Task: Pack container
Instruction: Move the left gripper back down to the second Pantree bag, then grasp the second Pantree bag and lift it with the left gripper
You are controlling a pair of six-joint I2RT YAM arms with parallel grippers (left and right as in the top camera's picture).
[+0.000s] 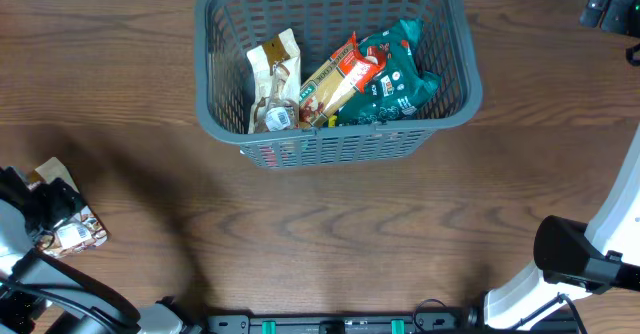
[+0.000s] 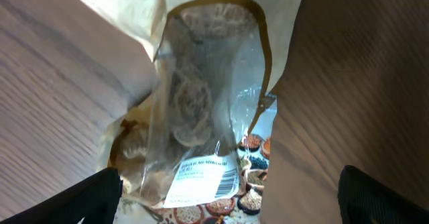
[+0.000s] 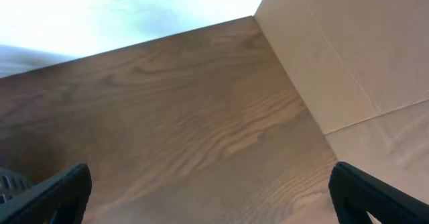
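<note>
Some way from both claws, located the basket (image 1: 330, 74) at the far middle of the table (image 1: 300, 224), upright, far rim at the top frame edge. Counted three packets inside: beige packet (image 1: 273, 84) at the left, orange packet (image 1: 340, 79) slanted in the middle, green packet (image 1: 395, 69) at the right. Could not read any print on them, nor tell how they overlap lower down.

Found left claw (image 2: 231, 194) at the near-left corner of the table, low over a clear-fronted packet (image 2: 194, 103). Saw only its dark fingertips (image 2: 94, 197) at the bottom corners of the wrist view, set wide apart with the packet between. Could not confirm contact with the packet on either side. Made out pale dried slices behind the window and a white barcode label (image 2: 201, 177), text blurred. Noted a patterned print on the same packet (image 2: 253, 184), beside the window. On overhead, could see little of this claw past the left arm (image 1: 40, 274) and the frame edge.

Found right claw (image 3: 211, 190) spread wide and holding nothing, fingertips (image 3: 53, 194) cut off at the bottom corners. Saw wood grain below and a beige panel (image 3: 355, 70) to the right, nature unclear. Could not pick out this claw on overhead, only part of the right arm (image 1: 580, 259) at the near-right corner.
</note>
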